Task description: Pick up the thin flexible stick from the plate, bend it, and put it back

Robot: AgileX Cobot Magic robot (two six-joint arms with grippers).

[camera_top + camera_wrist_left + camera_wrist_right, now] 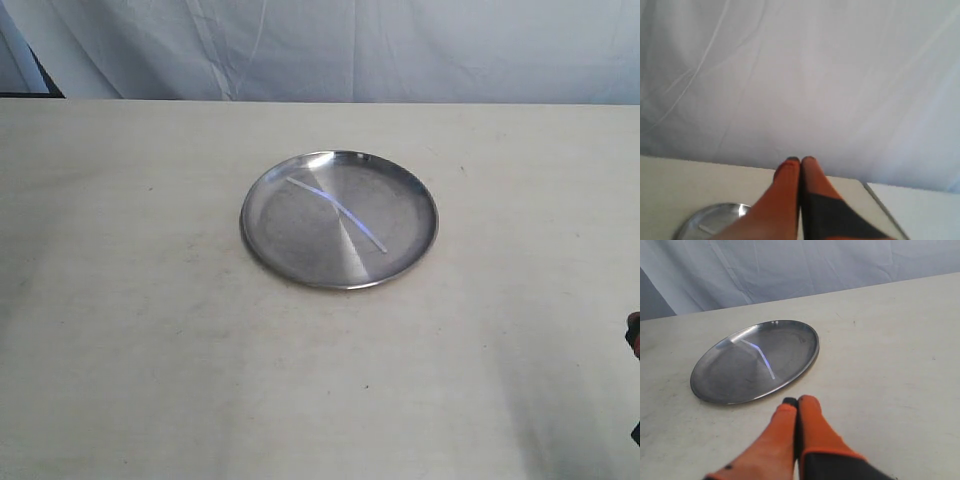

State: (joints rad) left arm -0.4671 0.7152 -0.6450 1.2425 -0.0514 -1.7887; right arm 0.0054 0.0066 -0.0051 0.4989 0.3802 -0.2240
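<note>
The shiny silver plate point(405, 215) rests mid-table, and the thin translucent stick point(338, 210) lies slightly curved across its middle. In the right wrist view the plate point(715, 380) sits just beyond my right gripper point(797, 401), with the stick point(762, 357) on it. That gripper is shut with nothing in it, its orange fingers pressed together short of the rim. My left gripper point(800, 160) is also shut and empty, raised and aimed at the backdrop; the plate point(720, 212) shows low beside it. In the exterior view only a sliver of the right gripper point(634, 335) shows at the edge.
A pale beige table point(150, 300) spreads all round the plate. A white cloth backdrop point(350, 45) hangs behind the table's far edge. In the left wrist view a second white surface point(920, 210) adjoins the table's corner.
</note>
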